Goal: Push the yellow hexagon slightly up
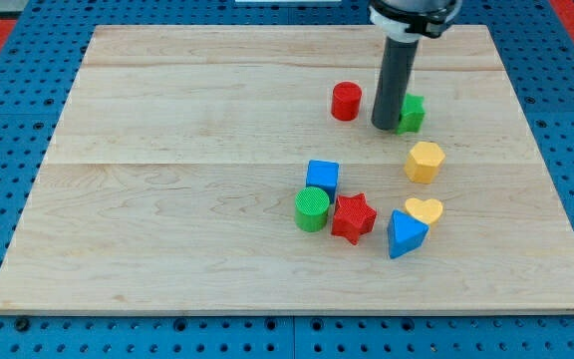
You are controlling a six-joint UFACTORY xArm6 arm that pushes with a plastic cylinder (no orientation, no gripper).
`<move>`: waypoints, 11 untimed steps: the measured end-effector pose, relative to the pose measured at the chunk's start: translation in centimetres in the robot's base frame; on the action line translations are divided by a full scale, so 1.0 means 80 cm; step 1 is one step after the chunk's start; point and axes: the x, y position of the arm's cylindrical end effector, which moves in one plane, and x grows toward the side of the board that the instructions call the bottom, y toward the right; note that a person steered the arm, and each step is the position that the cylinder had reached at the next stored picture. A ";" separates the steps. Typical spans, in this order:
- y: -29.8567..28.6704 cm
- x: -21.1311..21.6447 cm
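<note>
- Your tip (385,127) is down on the worktop (167,199), betw. red cylinder (346,102) & green block (411,114), touching the green.
- No hand on this rig, just a rod, so nothing to spread or pinch.
- Yellow hexagon (425,162) sits below the tip, apart from it.
- To push it up you'd prob. need to come round beneath it, above the yellow heart (425,210).

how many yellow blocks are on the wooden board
2: the yellow hexagon block at the view's right, below my tip, and the yellow heart block just beneath it. None looks hidden.
</note>
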 end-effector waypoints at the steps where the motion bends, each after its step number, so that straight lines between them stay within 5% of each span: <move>1: 0.004 0.026; 3: -0.053 0.045; 5: -0.041 0.139; 6: -0.038 0.135; 9: 0.016 0.081; 10: 0.051 0.092; 11: 0.084 0.165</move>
